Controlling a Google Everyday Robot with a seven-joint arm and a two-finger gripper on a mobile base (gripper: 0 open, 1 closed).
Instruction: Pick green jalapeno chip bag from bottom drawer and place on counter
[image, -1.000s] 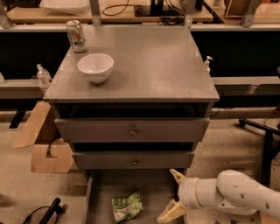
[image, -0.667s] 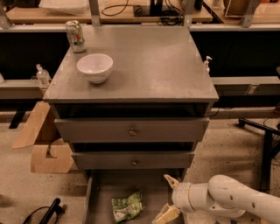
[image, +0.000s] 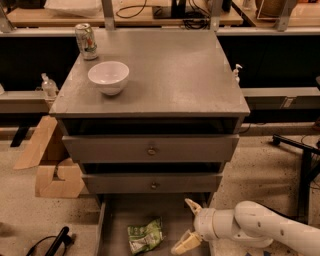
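Note:
The green jalapeno chip bag (image: 145, 234) lies crumpled on the floor of the open bottom drawer (image: 114, 216), at the lower middle of the camera view. My gripper (image: 188, 226) is open, on a white arm that comes in from the lower right. It hovers inside the drawer just right of the bag, its two tan fingers spread, one up and one down. It holds nothing. The counter (image: 170, 75) is the grey top of the cabinet above.
A white bowl (image: 108, 77) and a green-and-white soda can (image: 86, 41) stand on the counter's left side. Two shut drawers with round knobs (image: 151, 149) sit above the open one. Cardboard pieces (image: 50, 165) lie left of the cabinet. A black stand leg (image: 302, 165) is at right.
My gripper has moved left and a little down inside the bottom drawer, closer to the chip bag. The bag has not moved.

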